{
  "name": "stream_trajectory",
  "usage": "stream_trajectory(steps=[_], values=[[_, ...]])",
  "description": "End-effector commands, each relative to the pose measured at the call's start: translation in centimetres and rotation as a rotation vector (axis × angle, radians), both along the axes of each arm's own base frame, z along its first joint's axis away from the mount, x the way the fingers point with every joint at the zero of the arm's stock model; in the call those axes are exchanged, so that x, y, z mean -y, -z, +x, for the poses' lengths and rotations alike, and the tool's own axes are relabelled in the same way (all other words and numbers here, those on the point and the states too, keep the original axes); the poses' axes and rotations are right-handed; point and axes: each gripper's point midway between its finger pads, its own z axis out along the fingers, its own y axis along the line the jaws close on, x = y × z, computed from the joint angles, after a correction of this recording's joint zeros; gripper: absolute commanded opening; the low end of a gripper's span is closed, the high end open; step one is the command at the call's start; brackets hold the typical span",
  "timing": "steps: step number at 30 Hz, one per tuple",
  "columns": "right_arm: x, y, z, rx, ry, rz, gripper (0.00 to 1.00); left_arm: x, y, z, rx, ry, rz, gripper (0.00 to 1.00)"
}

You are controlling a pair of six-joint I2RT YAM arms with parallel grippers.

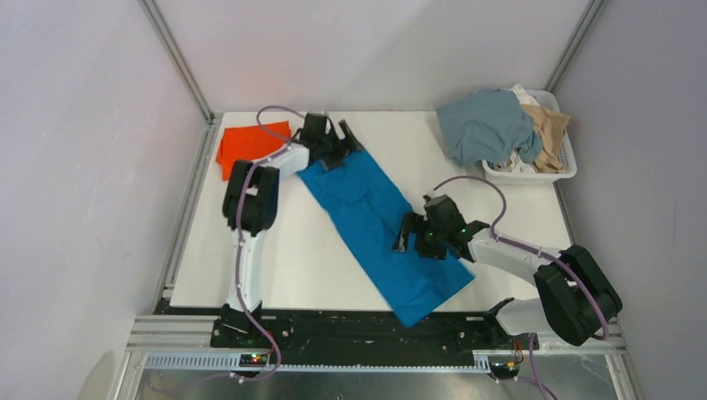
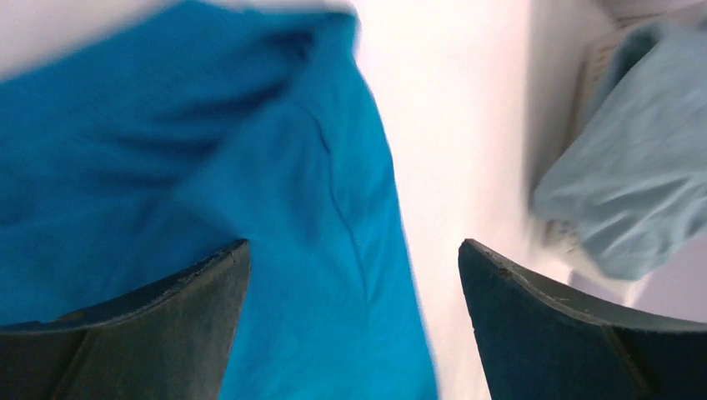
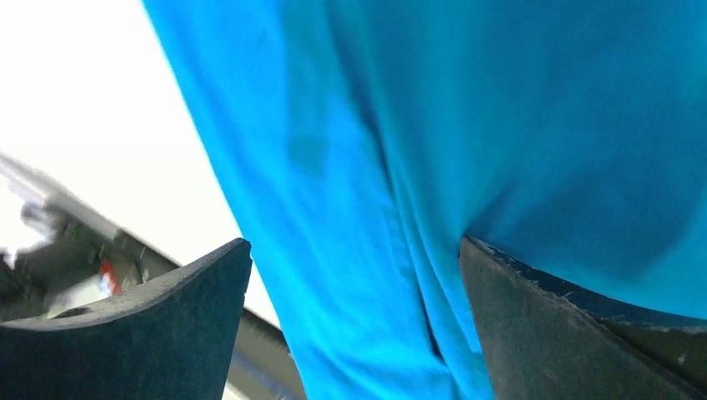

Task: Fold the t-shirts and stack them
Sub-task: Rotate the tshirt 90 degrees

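A royal blue t-shirt (image 1: 379, 225) lies as a long folded strip, slanting from the far left to the near right of the white table (image 1: 300, 258). My left gripper (image 1: 335, 146) is open over its far end; the wrist view shows the blue cloth (image 2: 275, 208) between the spread fingers. My right gripper (image 1: 410, 233) is open at the strip's right edge, with blue cloth (image 3: 392, 192) between its fingers. A folded orange-red t-shirt (image 1: 248, 147) lies at the far left. A grey-blue t-shirt (image 1: 486, 125) and a tan one (image 1: 550, 133) hang from the basket.
A white slotted basket (image 1: 534, 172) stands at the far right corner; it shows blurred in the left wrist view (image 2: 600, 75). The blue strip's near end reaches the table's front edge. Metal frame posts and walls close in the back and sides.
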Motion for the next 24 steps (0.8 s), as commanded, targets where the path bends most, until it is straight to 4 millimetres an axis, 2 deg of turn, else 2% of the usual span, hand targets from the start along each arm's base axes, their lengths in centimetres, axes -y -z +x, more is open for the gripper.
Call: stream_trajectory(steps=[1,2,3,4,5,6,7,8,9,10,13,16,20,23,24], values=[[-7.6,-0.7,-7.6,-0.162,-0.302,0.234,1.0,0.9,0.2,3.0,-0.086,0.11,-0.162,1.0],[-9.2,-0.9,-7.5,-0.155,-0.349,0.262,0.99,1.4,-0.2,4.4,-0.059,0.122,-0.183,1.0],[-10.2,-1.0,-8.7,-0.167,-0.416,0.273,0.99,1.8,-0.5,4.6,-0.064,0.135,-0.21,1.0],[-11.3,-0.9,-8.4,-0.173,-0.436,0.271,0.99,2.2,-0.9,5.6,-0.044,0.135,-0.23,1.0],[-11.9,-0.8,-8.7,-0.172,-0.456,0.265,0.99,2.6,0.4,5.8,-0.062,0.14,-0.239,1.0],[-12.9,-0.9,-8.4,-0.164,-0.467,0.27,0.99,2.9,-1.0,6.7,-0.032,0.137,-0.261,1.0],[-13.7,-1.1,-8.6,-0.156,-0.484,0.282,0.99,3.1,0.2,6.9,-0.045,0.133,-0.264,1.0],[-14.5,-1.2,-8.6,-0.151,-0.495,0.287,0.99,3.4,-0.8,7.7,-0.017,0.128,-0.286,1.0],[-15.0,-1.4,-8.5,-0.144,-0.499,0.293,0.99,3.5,0.0,7.9,-0.022,0.123,-0.293,1.0],[-15.8,-1.6,-8.5,-0.134,-0.509,0.294,0.99,3.6,-0.9,8.7,0.008,0.107,-0.302,1.0],[-16.8,-1.8,-7.6,-0.111,-0.486,0.283,1.0,3.2,-0.8,10.0,0.047,0.052,-0.282,1.0],[-16.0,-1.7,-5.8,-0.075,-0.406,0.233,1.0,2.8,-0.9,11.1,0.071,0.005,-0.302,1.0],[-13.6,-2.6,-3.9,0.022,-0.319,0.123,0.99,2.8,-1.5,12.3,0.103,-0.032,-0.364,1.0],[-11.7,-4.1,-3.1,0.081,-0.253,0.066,0.99,2.7,-3.4,12.9,0.135,-0.056,-0.396,1.0],[-11.2,-4.3,-2.8,0.094,-0.226,0.046,1.0,2.7,-4.8,13.0,0.155,-0.054,-0.401,1.0]])
